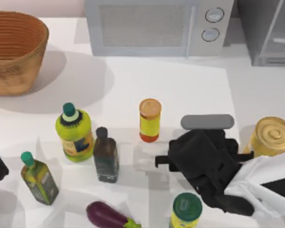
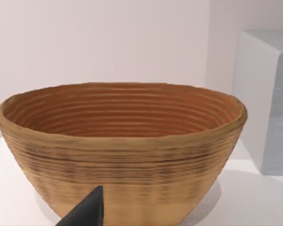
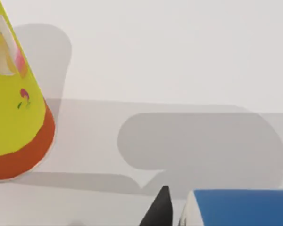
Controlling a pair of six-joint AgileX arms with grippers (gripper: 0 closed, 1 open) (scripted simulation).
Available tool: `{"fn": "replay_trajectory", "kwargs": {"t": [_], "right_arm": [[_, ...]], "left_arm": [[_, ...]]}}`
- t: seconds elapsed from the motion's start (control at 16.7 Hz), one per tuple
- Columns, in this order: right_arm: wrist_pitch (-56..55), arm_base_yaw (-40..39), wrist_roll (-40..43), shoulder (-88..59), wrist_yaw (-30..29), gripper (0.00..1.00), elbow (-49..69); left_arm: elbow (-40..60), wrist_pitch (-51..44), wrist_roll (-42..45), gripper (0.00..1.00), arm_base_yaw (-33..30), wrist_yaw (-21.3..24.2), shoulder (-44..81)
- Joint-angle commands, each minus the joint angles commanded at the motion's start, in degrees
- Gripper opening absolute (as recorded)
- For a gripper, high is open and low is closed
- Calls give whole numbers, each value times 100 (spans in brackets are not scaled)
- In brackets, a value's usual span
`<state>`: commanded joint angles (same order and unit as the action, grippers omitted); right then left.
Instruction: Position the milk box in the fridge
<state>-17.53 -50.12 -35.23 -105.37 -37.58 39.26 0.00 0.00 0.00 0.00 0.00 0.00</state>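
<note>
- The milk box (image 3: 240, 207) shows in the right wrist view as a flat blue top with a sliver of white side below it, sitting right under the right gripper (image 1: 206, 161), one dark fingertip (image 3: 160, 209) just beside its edge; from above, the black body of the claw hides the carton altogether;
- Whether the claw is wide, narrow or already clamped on the carton I cannot tell; a single fingertip is all that is visible of it;
- Handling, as a judgement: a small carton like this should be light and fairly stiff, with smooth sides that could slip; its walls would dent under a hard squeeze; the best hold looks to be across two opposite flat sides, below the blue top, with moderate pressure;
- Around the claw: the yellow tin can (image 1: 273, 137) stands close on its right; an orange-lidded yellow jar (image 1: 149, 119) stands to its left and a little farther back; a green-capped yellow container (image 1: 186, 210) sits just in front;
- The fridge (image 1: 270, 28) stands well behind the claw and to its right, beside the microwave (image 1: 156, 26);
- The left gripper (image 2: 87, 212) idles far to the claw's left, facing a wicker basket (image 2: 122, 150).
</note>
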Motion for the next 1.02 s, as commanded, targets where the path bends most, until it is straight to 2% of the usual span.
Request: {"fn": "replay_trajectory", "kwargs": {"t": [0.3,0.6,1.02], "right_arm": [[1337,-84,-25,878,219,0,418],[2604,-20,-15,1627,83,0,997],[3360,46,23,1951,-202,0,1534]], "left_arm": [[0,0,0,100,0,0,0],[0,0,0,100,0,0,0],[0,0,0,100,0,0,0]]}}
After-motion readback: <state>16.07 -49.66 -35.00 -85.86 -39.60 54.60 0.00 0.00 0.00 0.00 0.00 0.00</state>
